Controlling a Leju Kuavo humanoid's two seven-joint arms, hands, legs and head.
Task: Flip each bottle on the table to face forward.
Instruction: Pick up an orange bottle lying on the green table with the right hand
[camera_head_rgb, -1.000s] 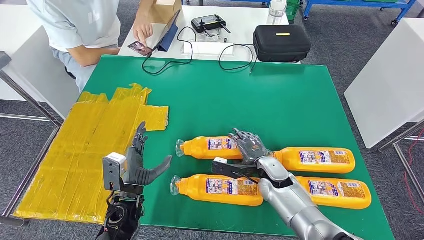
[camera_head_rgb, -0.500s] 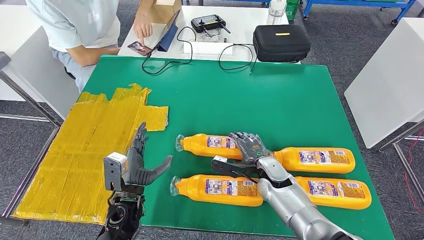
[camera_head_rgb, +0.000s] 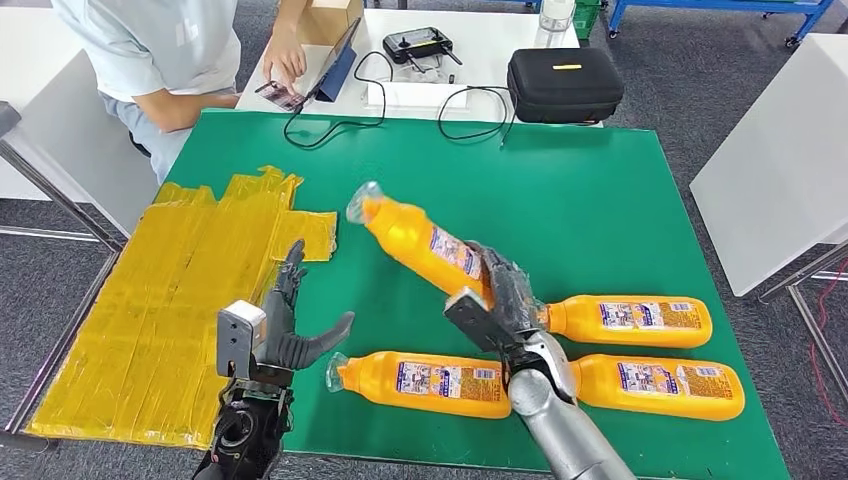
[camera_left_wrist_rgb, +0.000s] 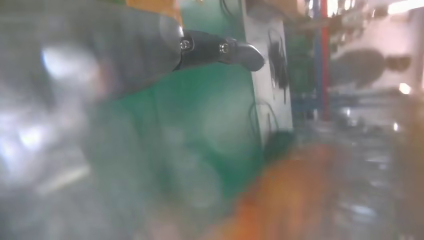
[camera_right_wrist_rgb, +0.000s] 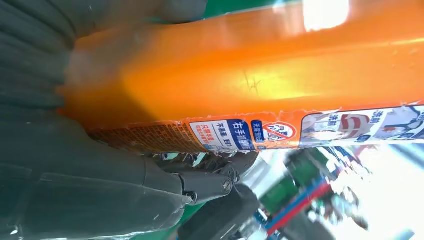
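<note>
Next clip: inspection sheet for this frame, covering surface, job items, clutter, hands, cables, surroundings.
Surface: green table, yellow taped patch at its left.
Job's things: lifted bottle tilted, off the table; three orange bottles lying flat.
Clutter: nothing seen on the green.
Hands: right hand grips the lifted bottle; left hand holds nothing, fingers apart.
Cables: black cables at far edge.
Surroundings: person seated, black case, white tables.

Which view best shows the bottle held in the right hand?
Head view: the lifted bottle shows cap and upper body, tilted, in the right hand. Right wrist view shows just its side and label edge; left wrist view, an orange blur.
</note>
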